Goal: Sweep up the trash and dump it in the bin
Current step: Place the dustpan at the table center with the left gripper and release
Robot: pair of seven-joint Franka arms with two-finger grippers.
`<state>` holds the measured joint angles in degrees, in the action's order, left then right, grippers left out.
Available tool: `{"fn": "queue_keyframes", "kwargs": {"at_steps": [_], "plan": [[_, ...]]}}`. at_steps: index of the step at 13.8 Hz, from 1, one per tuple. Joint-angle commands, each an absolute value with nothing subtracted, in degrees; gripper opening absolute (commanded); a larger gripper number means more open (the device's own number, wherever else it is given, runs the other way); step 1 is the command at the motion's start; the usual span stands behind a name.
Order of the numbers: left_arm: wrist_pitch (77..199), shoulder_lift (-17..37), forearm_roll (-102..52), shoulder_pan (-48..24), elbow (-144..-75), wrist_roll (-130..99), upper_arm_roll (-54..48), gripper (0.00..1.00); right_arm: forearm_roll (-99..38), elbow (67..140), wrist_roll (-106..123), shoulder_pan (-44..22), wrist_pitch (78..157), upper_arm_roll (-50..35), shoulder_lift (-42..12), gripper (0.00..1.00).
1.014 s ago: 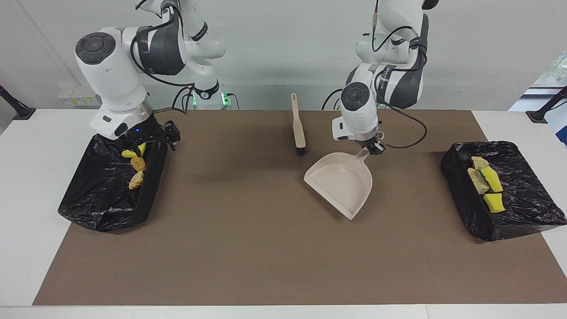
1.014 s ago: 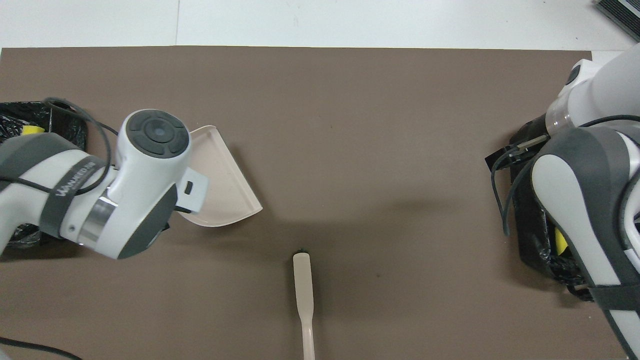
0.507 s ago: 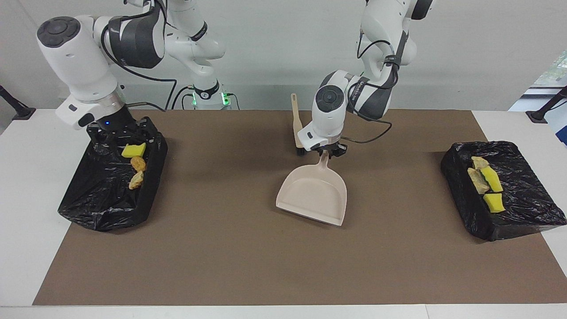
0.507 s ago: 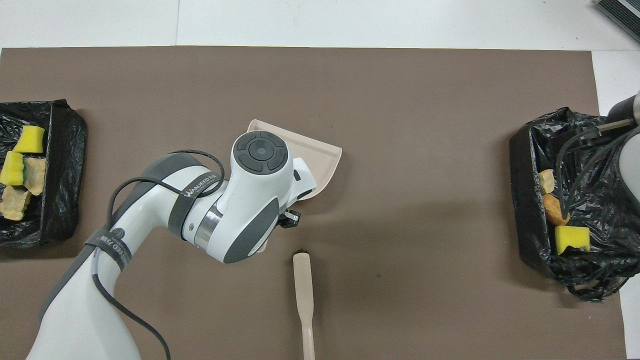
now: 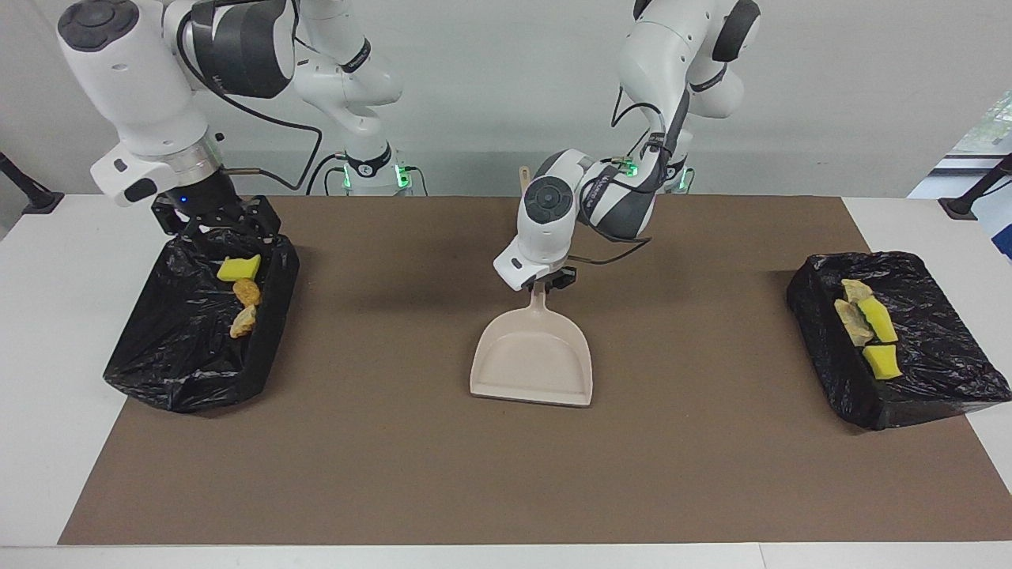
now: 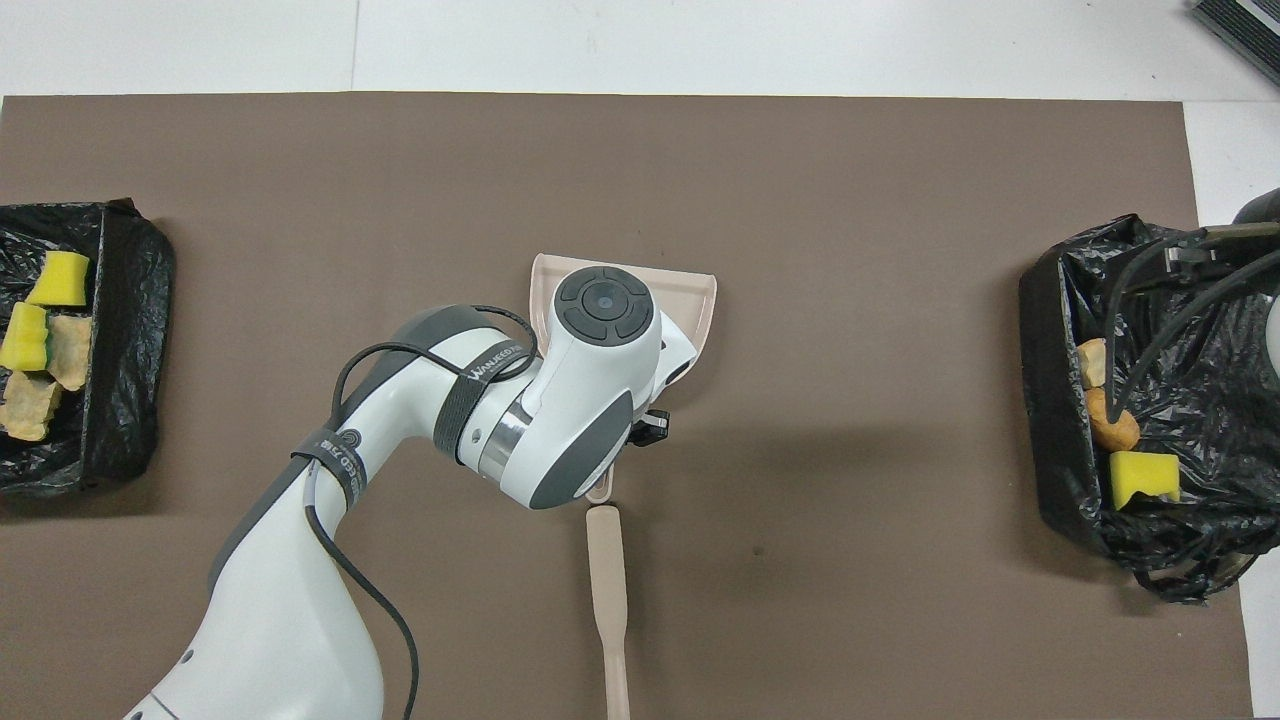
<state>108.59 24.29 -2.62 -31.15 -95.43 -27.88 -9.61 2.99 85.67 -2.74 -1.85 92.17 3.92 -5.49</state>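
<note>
While the right gripper (image 5: 213,224) hangs spread over the black bin (image 5: 182,348) holding three trash scraps (image 5: 241,294), I see the left gripper (image 5: 544,284) pinching the dustpan (image 5: 531,359) handle mid-mat; four scraps (image 5: 868,328) fill the other bin (image 5: 925,371).

Two white arms (image 5: 632,197) with dark grey joint shells and round dark grey end caps with button pads. Black cables loop outside, strapped with black bands; left arm's band has white lettering. Silver ring at each wrist. Green lights glow at bases, small blue light on right wrist.
</note>
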Motion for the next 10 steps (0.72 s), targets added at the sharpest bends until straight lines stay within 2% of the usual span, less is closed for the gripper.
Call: {"fn": "queue_keyframes", "kwargs": {"at_steps": [1,3,4,7,10], "plan": [[107.9,24.6,-3.4,-32.0,-94.1,-28.3,-8.5,0.27,2.8,87.0,-9.3,-2.7,90.0,5.0,-1.8,1.00],[107.8,24.1,-3.3,-31.5,-94.1,-28.0,-8.4,0.88,2.1,86.8,-9.0,-1.8,88.9,4.7,-1.2,1.00],[107.4,23.3,-3.3,-31.2,-94.1,-27.8,-8.3,1.00,-0.1,86.6,-8.8,-0.5,88.9,4.7,-1.1,1.00],[106.8,19.3,-3.1,-28.5,-94.7,-27.6,-7.9,1.00,-1.1,86.3,-6.9,1.5,85.9,4.7,-1.2,1.00],[102.6,15.6,-2.8,-24.9,-95.2,-27.4,-7.8,1.00,-0.3,86.4,-3.7,1.4,87.8,4.4,-0.8,1.00]]}}
